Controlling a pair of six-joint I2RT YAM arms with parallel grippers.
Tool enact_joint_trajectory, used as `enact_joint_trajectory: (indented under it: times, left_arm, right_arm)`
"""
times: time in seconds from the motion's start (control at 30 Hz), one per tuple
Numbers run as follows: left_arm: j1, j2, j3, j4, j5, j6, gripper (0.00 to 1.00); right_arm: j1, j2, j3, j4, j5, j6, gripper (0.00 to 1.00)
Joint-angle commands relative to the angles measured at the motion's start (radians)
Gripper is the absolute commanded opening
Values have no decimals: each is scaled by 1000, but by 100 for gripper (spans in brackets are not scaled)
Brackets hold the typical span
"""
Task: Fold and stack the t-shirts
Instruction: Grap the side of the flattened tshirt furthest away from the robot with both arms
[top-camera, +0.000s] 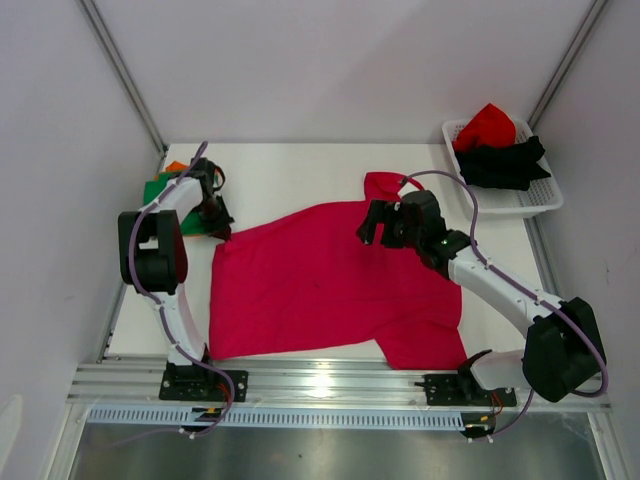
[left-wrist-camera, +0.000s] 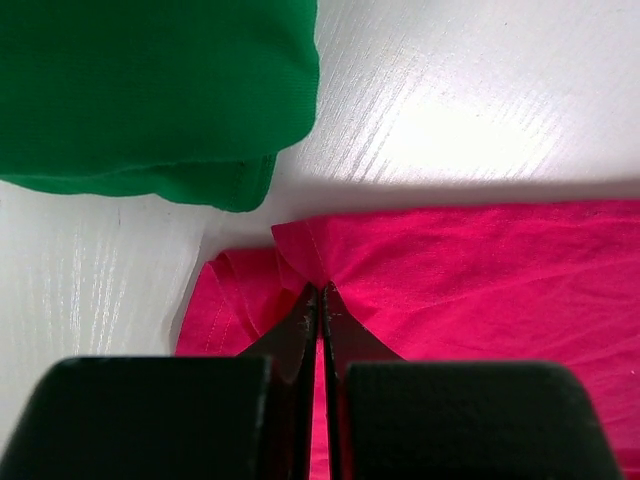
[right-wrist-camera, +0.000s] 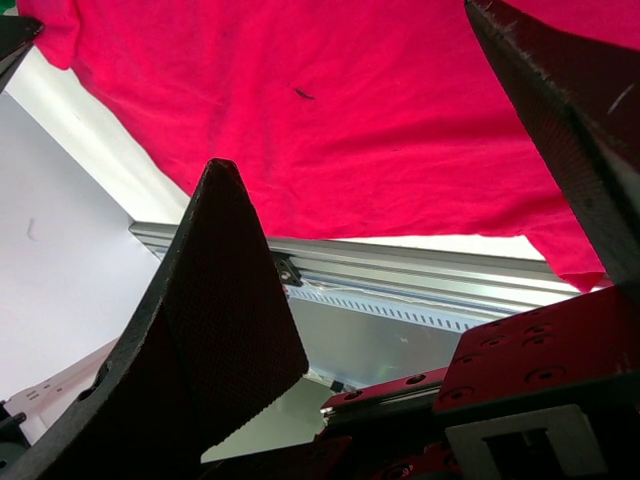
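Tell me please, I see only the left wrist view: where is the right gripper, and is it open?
Observer: The right gripper hangs over the far right part of the pink t-shirt, jaws wide open and empty.
Operator: Are other shirts waiting?
Observer: Yes. A white basket at the far right corner holds a red t-shirt and a black t-shirt.
Operator: Is the green one alone?
Observer: No. An orange t-shirt shows at the far edge of the folded green t-shirt.
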Motion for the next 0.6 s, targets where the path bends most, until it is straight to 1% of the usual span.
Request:
enact_joint_trajectory:
  times: [0.0,0.1,0.2,0.3,0.47,0.57]
  left_arm:
    - [5,-71,-3,25,19,1,1]
    - [4,-95,4,26,27,1,1]
    - [-1,-155,8,47,62,11,1]
    - [-10,-231,-3,67,78,21,1]
    - [-31,-354,-31,81,62,22,2]
    - [-93,-400,-52,106,36,7,2]
  right_arm:
    - [5,-22,-7,19,15,2,93]
    - [6,-21,-15,26,13,7,93]
    - [6,-12,-18,39,7,13,93]
    - [8,1,-20,48,0,19,93]
    - [11,5,-17,53,4,17,93]
    - [11,5,-14,54,13,14,93]
